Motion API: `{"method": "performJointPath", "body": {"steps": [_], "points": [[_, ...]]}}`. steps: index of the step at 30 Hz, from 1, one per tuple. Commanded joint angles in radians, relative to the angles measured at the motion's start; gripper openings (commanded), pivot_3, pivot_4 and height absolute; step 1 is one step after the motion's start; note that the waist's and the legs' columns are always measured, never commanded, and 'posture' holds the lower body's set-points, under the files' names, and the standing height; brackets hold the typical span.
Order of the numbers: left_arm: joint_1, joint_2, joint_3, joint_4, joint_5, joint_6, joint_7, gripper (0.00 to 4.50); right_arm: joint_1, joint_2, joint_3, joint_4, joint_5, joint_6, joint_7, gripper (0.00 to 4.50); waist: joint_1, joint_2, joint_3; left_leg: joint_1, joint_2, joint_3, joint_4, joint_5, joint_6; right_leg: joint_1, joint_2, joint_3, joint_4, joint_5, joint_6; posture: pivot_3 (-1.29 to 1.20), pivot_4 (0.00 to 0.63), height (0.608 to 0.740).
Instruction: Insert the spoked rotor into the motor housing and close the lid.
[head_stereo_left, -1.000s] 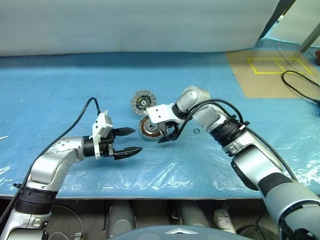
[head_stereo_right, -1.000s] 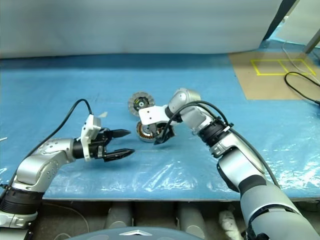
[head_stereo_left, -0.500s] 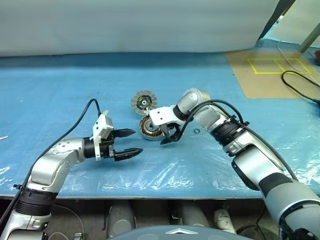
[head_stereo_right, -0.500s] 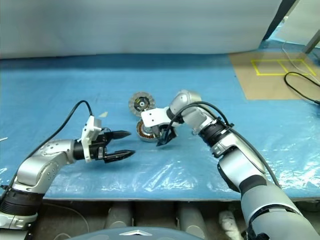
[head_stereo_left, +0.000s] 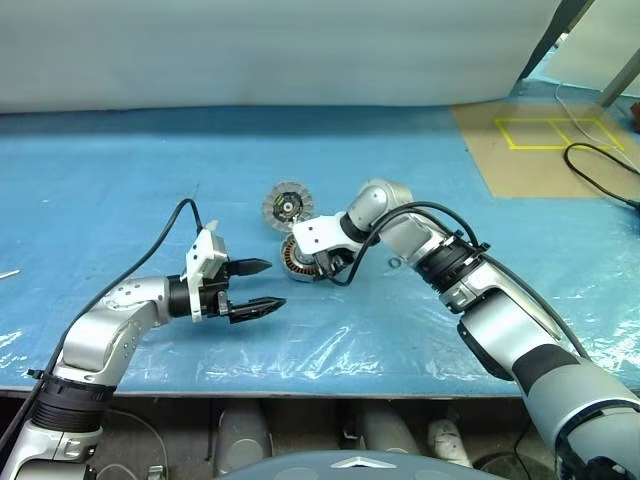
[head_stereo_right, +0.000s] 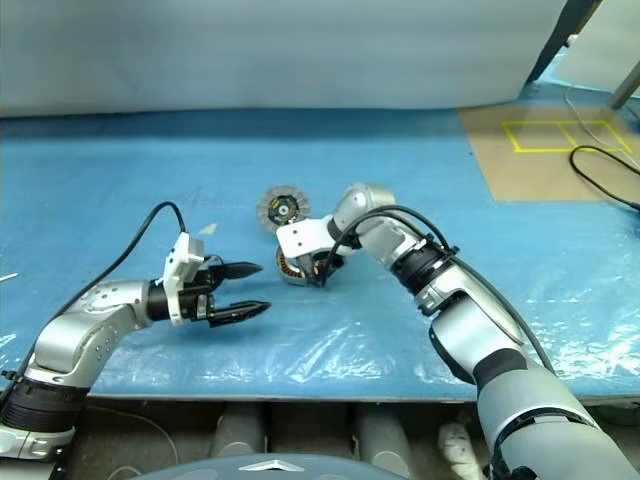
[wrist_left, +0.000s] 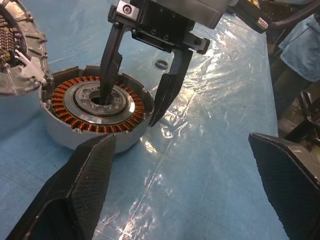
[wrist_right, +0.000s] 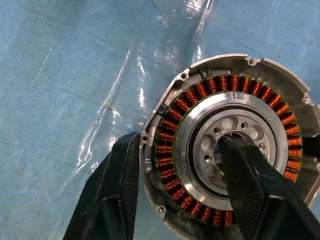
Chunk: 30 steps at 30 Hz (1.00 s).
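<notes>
Change noted: Against the head views of a second before, the right gripper (head_stereo_left: 324, 268) had dropped onto the housing (head_stereo_left: 298, 255), and its fingers had drawn in from full spread to roughly half.
Meaning for task: We judged this to be a hold being taken on the housing, not an insertion or a lid closure. Both steps remained outstanding.
Right fingers: They were apart and straddling the housing wall. One finger (wrist_right: 245, 175) stood in the centre bore and the other (wrist_right: 117, 185) just outside the rim, over the blue sheet (wrist_right: 60, 75). We could not confirm a firm pinch on the wall.
Left gripper (head_stereo_left: 272, 285): Its fingers were spread wide and held nothing. It lay at about 8 o'clock of the housing, near but apart, pointing toward it.
Housing: It sat upright on the sheet near mid-table with the copper windings exposed.
Lid (head_stereo_left: 286, 205): It lay swung open at about 11 o'clock of the housing, joined at the rim, ribbed face up.
Rotor: Inside the windings (wrist_right: 172, 150) lay a dark-edged ring around a pale drilled hub. We could not tell whether that was the rotor already seated.
O-ring (head_stereo_left: 394, 263): It lay loose at 3 o'clock of the housing, clear of both grippers.
Risk: In our judgement, a squeeze across the wall could tip or drag the housing on the slick sheet.
</notes>
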Motion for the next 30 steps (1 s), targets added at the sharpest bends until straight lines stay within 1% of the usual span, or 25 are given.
{"method": "performJointPath", "body": {"steps": [1, 3, 7, 11, 15, 18, 22, 27, 30], "points": [[-0.009, -0.004, 0.002, -0.028, -0.01, -0.007, 0.001, 4.5, 0.0, 0.004, 0.004, -0.005, -0.014, 0.031, -0.001, 2.05, 0.0, 0.0, 0.0, 0.0, 0.0, 0.0, 0.0, 0.0, 0.0, 0.0, 0.0, 0.0, 0.0, 0.0, 0.0, 0.0, 0.15, 0.74], [-0.01, -0.004, 0.001, -0.026, -0.01, -0.008, 0.0, 4.5, 0.001, 0.003, 0.003, -0.013, -0.02, 0.046, -0.009, 2.05, 0.0, 0.0, 0.0, 0.001, 0.0, 0.0, 0.0, 0.0, 0.0, 0.0, 0.0, 0.0, 0.0, 0.0, 0.0, 0.0, 0.15, 0.74], [-0.011, -0.004, 0.004, -0.026, -0.013, -0.004, 0.0, 4.5, 0.017, -0.012, 0.0, -0.085, -0.022, 0.133, -0.002, 2.05, 0.001, 0.0, 0.0, 0.001, 0.0, 0.0, 0.0, 0.0, 0.0, 0.0, 0.0, 0.0, 0.0, 0.0, 0.0, 0.0, 0.15, 0.74], [0.0, -0.001, 0.0, -0.028, -0.013, -0.005, -0.008, 4.5, 0.059, -0.085, 0.0, -0.283, 0.003, 0.274, 0.09, 2.05, 0.011, 0.0, 0.0, -0.001, 0.0, 0.0, 0.0, 0.0, 0.0, 0.0, 0.0, 0.0, -0.002, 0.0, 0.0, 0.0, 0.15, 0.74], [-0.009, -0.013, -0.019, -0.011, -0.011, -0.007, -0.019, 4.5, 0.071, -0.153, 0.014, -0.42, 0.003, 0.385, 0.152, 2.05, 0.011, 0.0, 0.0, -0.002, 0.0, 0.0, -0.001, 0.0, 0.0, 0.0, 0.0, 0.0, -0.002, 0.0, 0.0, 0.0, 0.15, 0.74], [-0.019, -0.022, -0.033, -0.001, -0.006, -0.009, -0.023, 4.5, 0.073, -0.174, 0.04, -0.471, 0.01, 0.447, 0.175, 2.05, 0.01, 0.0, 0.0, -0.001, 0.0, 0.0, -0.002, 0.0, 0.0, 0.0, 0.0, 0.0, -0.002, 0.0, 0.0, 0.0, 0.15, 0.74], [-0.024, -0.027, -0.045, -0.001, -0.007, -0.007, -0.028, 4.5, 0.07, -0.134, 0.076, -0.494, 0.027, 0.553, 0.157, 2.05, -0.002, 0.001, 0.0, 0.0, 0.0, 0.0, -0.002, 0.0, 0.0, 0.0, 0.0, 0.0, -0.001, 0.0, 0.0, 0.0, 0.15, 0.74], [-0.026, -0.021, -0.041, -0.005, -0.011, 0.001, -0.034, 4.5, 0.066, -0.041, 0.116, -0.375, -0.001, 0.636, 0.052, 2.05, -0.005, 0.001, 0.0, 0.004, 0.0, 0.0, -0.003, 0.001, -0.001, 0.002, 0.001, 0.001, -0.001, 0.0, 0.0, 0.0, 0.15, 0.74], [-0.02, -0.014, -0.035, -0.009, -0.011, 0.004, -0.035, 4.5, 0.063, -0.006, 0.132, -0.345, -0.006, 0.668, 0.015, 2.05, -0.005, 0.001, 0.0, 0.011, 0.0, 0.001, -0.005, 0.001, -0.001, 0.008, 0.001, 0.001, -0.002, 0.0, 0.0, 0.0, 0.15, 0.74]]}}
